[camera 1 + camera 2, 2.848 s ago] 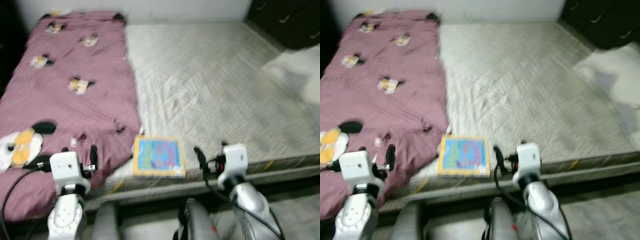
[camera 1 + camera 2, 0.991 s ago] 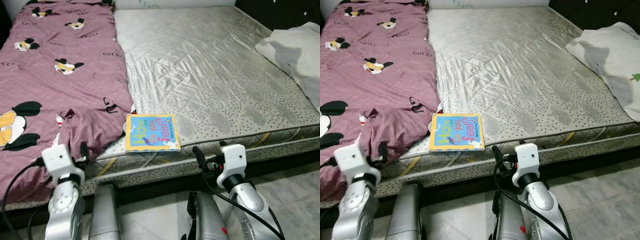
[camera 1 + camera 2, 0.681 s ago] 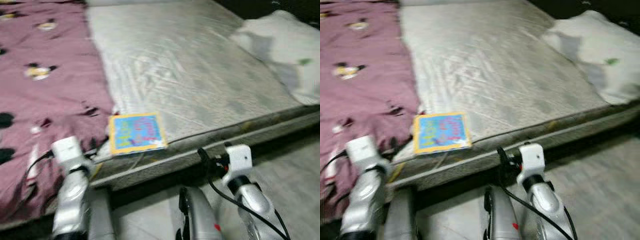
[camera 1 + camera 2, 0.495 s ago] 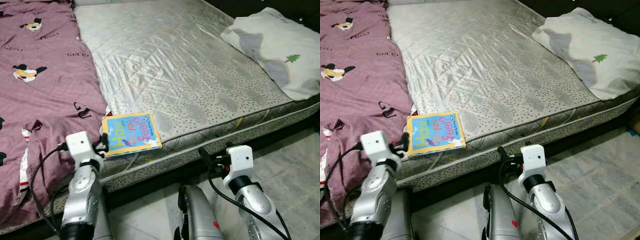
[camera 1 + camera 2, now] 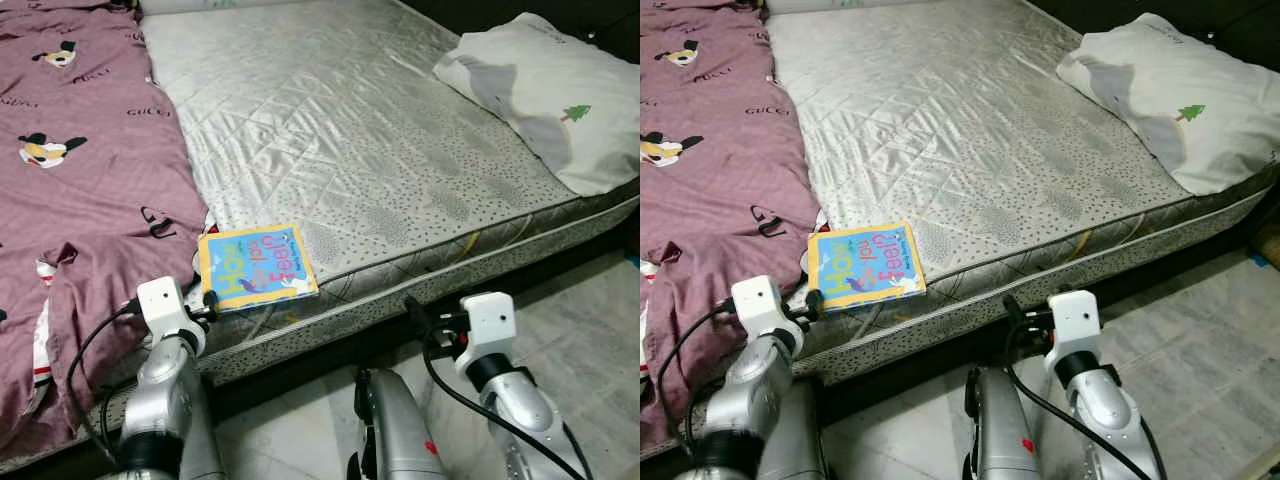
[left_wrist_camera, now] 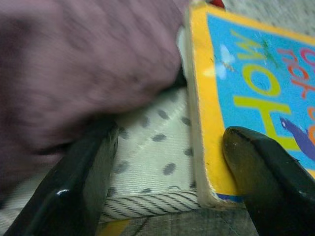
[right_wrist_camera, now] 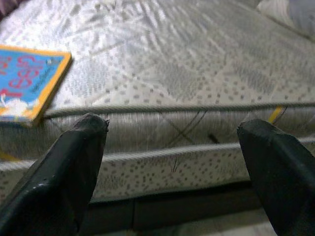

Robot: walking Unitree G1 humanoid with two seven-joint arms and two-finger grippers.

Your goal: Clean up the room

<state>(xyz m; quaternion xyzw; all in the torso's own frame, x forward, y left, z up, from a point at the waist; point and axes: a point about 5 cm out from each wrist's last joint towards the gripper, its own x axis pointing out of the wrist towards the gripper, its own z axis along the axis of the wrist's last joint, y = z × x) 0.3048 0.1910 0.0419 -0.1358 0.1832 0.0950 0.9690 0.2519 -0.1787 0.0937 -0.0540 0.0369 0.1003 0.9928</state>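
Room: bare grey quilted mattress [image 5: 370, 150] ahead of me, tiled floor [image 5: 590, 330] under my arms.
Blanket: purple cartoon-print blanket [image 5: 80, 180] covers the mattress from 9 to 11 o'clock; its near hem hangs off the edge at 8 o'clock.
Pillow: white pillow [image 5: 545, 95] with a small green tree sits at 2 o'clock, at the far right corner, well apart from everything else.
Book: children's book [image 5: 257, 266] with yellow border and blue cover lies flat at 11 o'clock, right at the mattress's near edge, one side against the blanket hem. I judge it the stray item to clear first.
Left gripper: my left gripper [image 6: 167, 177] is at the book's near corner, fingers apart. One finger [image 6: 256, 172] lies over the yellow border; the other is on the mattress piping beside the blanket. Not clamped. Low edge-on approach suits a thin flat cover.
Right gripper: my right gripper [image 7: 172, 162] hangs at 4 o'clock below the mattress side, fingers wide apart, holding nothing.
Change: half a second ago my left wrist sat higher and covered the book's left margin; now it is lower, near the corner. The whole scene has shifted slightly too, so my head moved.
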